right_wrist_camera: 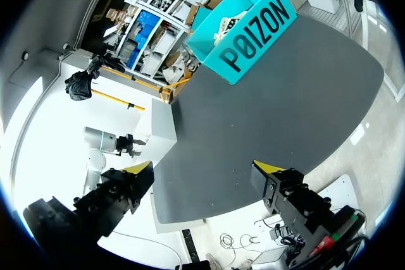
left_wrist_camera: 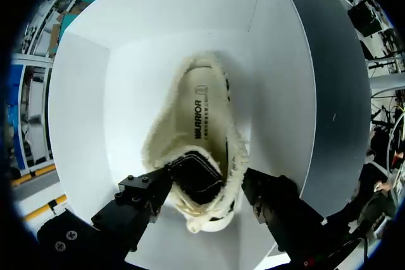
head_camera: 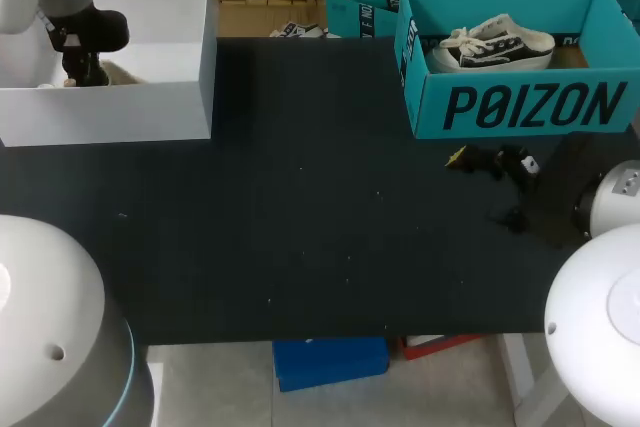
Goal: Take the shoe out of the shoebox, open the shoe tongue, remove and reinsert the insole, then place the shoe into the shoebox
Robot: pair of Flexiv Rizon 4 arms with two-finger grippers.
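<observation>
Left pincer point(left_wrist_camera: 205, 183) clamped across shoe point(left_wrist_camera: 199, 112) collar inside white box point(left_wrist_camera: 158, 11), far left | right pincer point(right_wrist_camera: 204, 169) released | shoe likely light, soft-sided: grip stiffer heel rim.

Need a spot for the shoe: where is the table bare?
Bare: the wide dark table between the white box and the teal box, down to the near edge. Crowded: by the teal box, where the right end effector hangs.

White shoebox point(head_camera: 150, 107), cream shoe point(left_wrist_camera: 202, 112) with black tongue inside. Black desk point(head_camera: 300, 227). Teal box point(head_camera: 520, 107) with black lettering, cream-and-black sneaker point(head_camera: 495, 45) within. Black right hand point(right_wrist_camera: 204, 169), yellow tips.
</observation>
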